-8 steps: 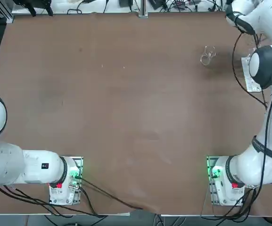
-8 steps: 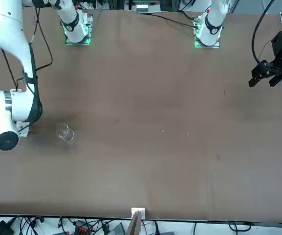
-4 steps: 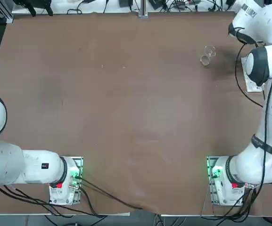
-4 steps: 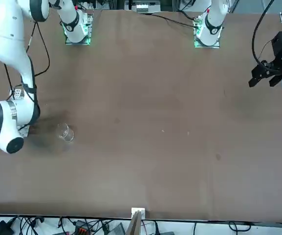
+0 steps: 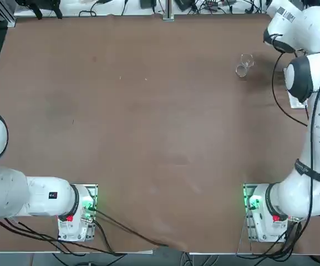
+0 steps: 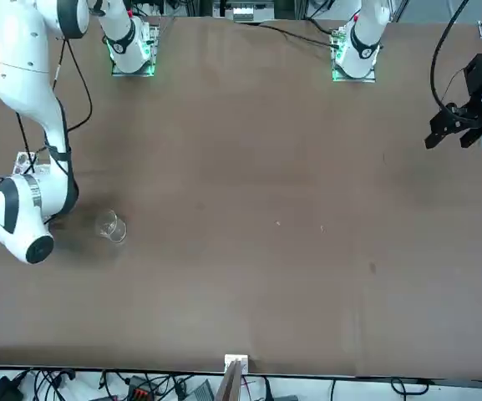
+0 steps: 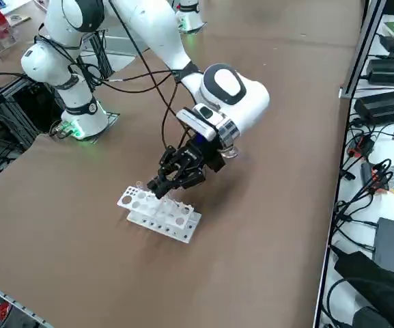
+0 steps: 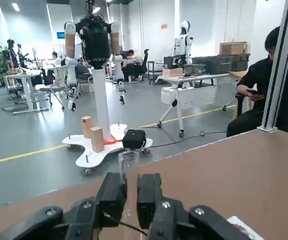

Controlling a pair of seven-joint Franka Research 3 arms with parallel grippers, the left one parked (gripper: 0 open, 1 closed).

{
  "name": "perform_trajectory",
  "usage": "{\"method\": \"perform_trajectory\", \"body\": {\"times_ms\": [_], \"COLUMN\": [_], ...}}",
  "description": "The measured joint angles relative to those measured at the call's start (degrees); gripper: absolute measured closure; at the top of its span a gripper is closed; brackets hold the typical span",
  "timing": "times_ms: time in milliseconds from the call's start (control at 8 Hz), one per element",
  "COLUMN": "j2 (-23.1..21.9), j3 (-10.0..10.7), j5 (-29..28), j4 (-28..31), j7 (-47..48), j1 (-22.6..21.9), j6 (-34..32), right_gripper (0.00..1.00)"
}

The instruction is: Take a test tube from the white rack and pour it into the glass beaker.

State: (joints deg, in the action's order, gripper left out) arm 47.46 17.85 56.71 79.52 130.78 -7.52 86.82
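Right gripper (image 7: 157, 186): you see it in the right side view just above the middle of the white rack's far edge, hanging from the bent right arm and pointing down and sideways toward the rack top.
Claw: its two fingers (image 8: 115, 192) are pressed onto a clear test tube (image 8: 128, 162); in the wrist view the tube stands up between the pads, its open rim well above the fingertips.
White rack (image 7: 161, 213): it lies flat on the brown table (image 7: 265, 225) at about 7 o'clock from the arm's white wrist housing in the right side view. Rows of round holes show on its top. In the top view you get only a sliver of it (image 5: 296, 102) at 3 o'clock, mostly hidden under the arm.
Glass beaker (image 5: 243, 65): it stands on the table at about 1 o'clock in the top view, apart from the rack and at roughly 10 o'clock from it. In the front view (image 6: 110, 226) you find it at 9 o'clock, just beside the arm's rounded white wrist housing. You cannot tell whether it holds anything.
Tube contents: you cannot tell from these views.
Person (image 8: 273, 85): one in dark clothing sits beyond the table edge in the wrist view, head bent.
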Motion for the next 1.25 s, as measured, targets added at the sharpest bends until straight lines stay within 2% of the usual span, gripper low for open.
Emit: {"method": "perform_trajectory", "body": {"times_ms": [1250], "j2": [1.3], "j3": [0.0], "j5": [0.0], "j4": [1.5], "j7": [2.3], "j1": [-1.3], "j6": [-1.4], "right_gripper": [0.81]}}
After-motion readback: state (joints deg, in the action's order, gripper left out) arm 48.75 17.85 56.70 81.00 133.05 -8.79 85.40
